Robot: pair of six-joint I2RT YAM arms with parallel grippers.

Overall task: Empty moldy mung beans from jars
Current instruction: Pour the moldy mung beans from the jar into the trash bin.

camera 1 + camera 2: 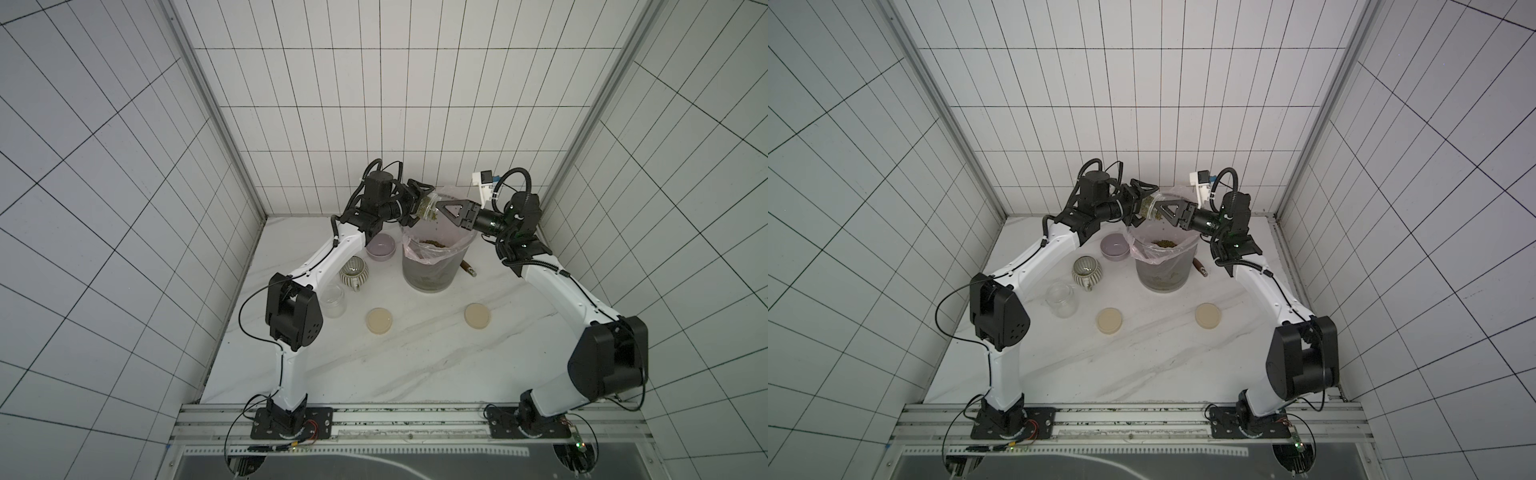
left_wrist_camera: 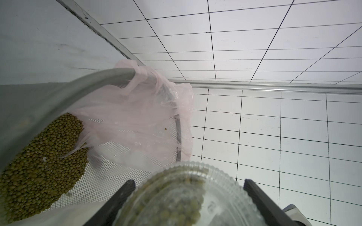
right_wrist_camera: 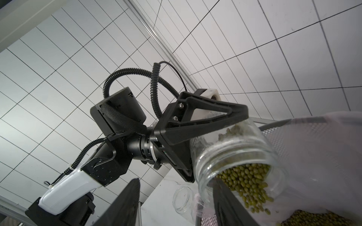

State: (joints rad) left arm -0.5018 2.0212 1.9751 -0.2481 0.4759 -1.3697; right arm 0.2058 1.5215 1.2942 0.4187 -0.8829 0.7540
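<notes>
Metal rail (image 1: 395,417), marbled tabletop (image 1: 415,365), tiled walls (image 1: 332,83); left hand (image 1: 417,203) holds jar (image 1: 430,210)

You will find no text, label, brand or number that can be read anywhere in these views. The nearest thing is a small patch of raised marks on the black cylindrical motor housing (image 3: 125,103) of the left arm, in the right wrist view, too small and blurred to make out.

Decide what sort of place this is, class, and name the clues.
Probably a mock kitchen built as a robot test cell: white tiled walls on three sides, a marble-look counter, and two robot arms bolted to an aluminium rail.
</notes>
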